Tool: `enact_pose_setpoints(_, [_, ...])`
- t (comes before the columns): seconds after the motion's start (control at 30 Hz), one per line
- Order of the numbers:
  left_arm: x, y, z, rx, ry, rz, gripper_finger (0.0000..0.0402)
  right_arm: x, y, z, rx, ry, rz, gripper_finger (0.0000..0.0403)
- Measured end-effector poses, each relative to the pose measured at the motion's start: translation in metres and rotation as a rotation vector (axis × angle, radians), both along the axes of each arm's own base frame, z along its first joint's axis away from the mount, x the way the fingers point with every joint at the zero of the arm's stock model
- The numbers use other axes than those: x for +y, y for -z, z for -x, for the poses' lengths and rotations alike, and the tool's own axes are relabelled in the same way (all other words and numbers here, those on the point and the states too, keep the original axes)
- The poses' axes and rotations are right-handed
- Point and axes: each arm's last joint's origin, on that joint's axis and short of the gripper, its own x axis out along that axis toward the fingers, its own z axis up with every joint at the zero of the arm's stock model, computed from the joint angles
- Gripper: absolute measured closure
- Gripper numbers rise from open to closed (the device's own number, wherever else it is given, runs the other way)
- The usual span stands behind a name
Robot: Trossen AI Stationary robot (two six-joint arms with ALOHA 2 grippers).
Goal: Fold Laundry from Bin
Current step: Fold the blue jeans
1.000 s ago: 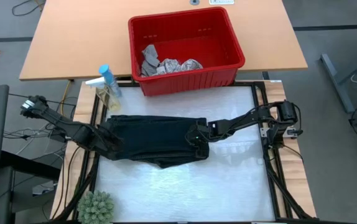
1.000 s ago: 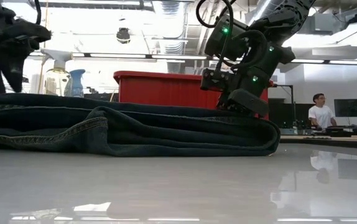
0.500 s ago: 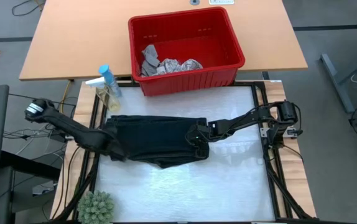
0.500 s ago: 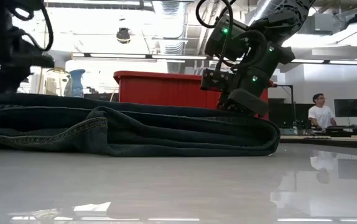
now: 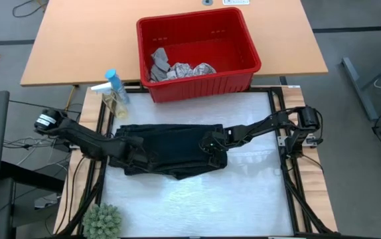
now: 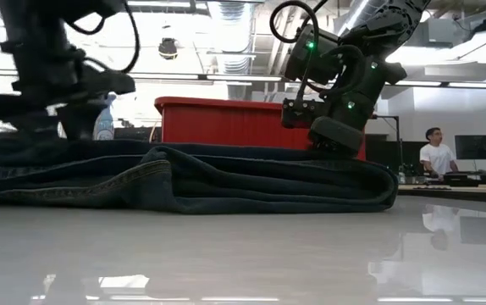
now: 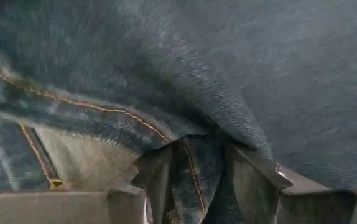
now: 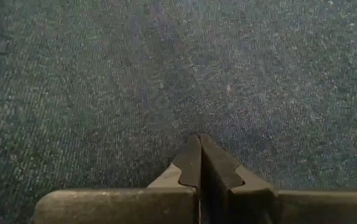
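Dark navy trousers [image 5: 170, 151] lie folded flat across the table's middle, seams stitched in orange. Behind them the red bin [image 5: 197, 34] holds a crumpled grey cloth [image 5: 158, 63] and a leaf-print cloth [image 5: 194, 69].

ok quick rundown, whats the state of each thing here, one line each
trousers: folded, lying flat on the table
left gripper: part open around a fold of the trousers
right gripper: shut, pressed down on the trousers near the fold
bin: upright, with crumpled cloths lying inside
spray bottle: upright beside the bin
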Motion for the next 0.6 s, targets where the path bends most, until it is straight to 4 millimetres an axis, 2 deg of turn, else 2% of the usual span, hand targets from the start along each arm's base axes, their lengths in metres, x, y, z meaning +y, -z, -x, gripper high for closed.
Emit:
enact_pose_setpoints(0.3, [0.006, -0.054, 0.025, 0.284, 0.038, -0.057, 0.0262, -0.004, 0.000, 0.000, -0.006, 0.059, -0.024, 0.0373])
enact_pose_setpoints(0.43, [0.005, -0.057, 0.035, 0.368, 0.007, -0.072, 0.0262, -0.004, 0.000, 0.000, -0.006, 0.057, -0.028, 0.0372])
enact_pose_setpoints(0.6, [-0.001, -0.046, 0.035, 0.376, -0.002, -0.047, 0.0262, -0.004, 0.000, 0.000, -0.008, 0.059, -0.029, 0.0374])
